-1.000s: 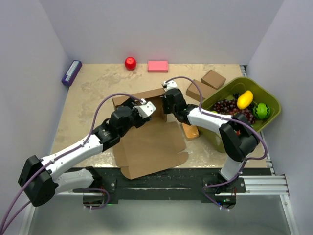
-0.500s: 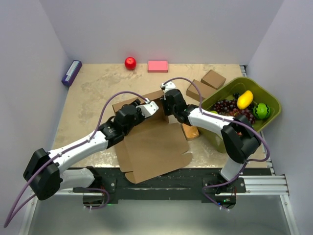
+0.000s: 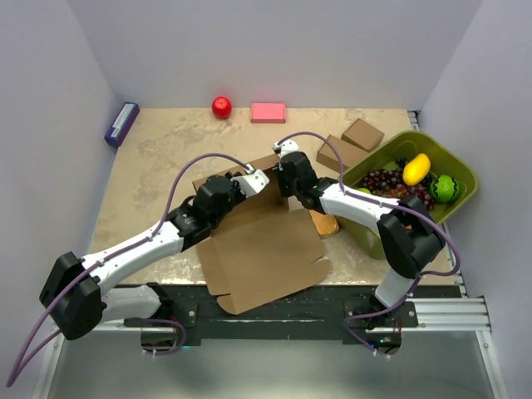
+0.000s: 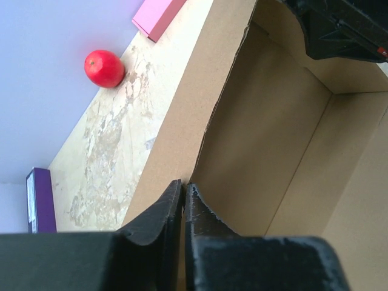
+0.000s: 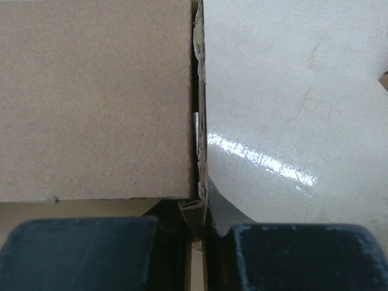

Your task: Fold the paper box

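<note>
Top view: paper box (image 3: 268, 245) lies mid-table, its front flap overhanging the near edge of the table (image 3: 150, 158). Left gripper (image 3: 257, 178) and right gripper (image 3: 284, 168) are both at the box's raised far wall. Two small boxes (image 3: 351, 143) and a green bin (image 3: 462, 176) crowd the box's right.

Left wrist: left gripper (image 4: 183, 185) is pinched on the wall's edge. A red apple (image 4: 104, 68) sits well beyond the box.

Right wrist: right gripper (image 5: 197, 219) is clamped on the edge of a cardboard wall.

The large brown cardboard paper box (image 3: 266, 249) is matt and finely fibrous, its cut edge rough and frayed at my right gripper (image 5: 195, 227). My fingers (image 5: 79, 254) are matt black plastic. The beige mottled worktop (image 5: 291, 91) is smooth, with a glossy streak.
</note>
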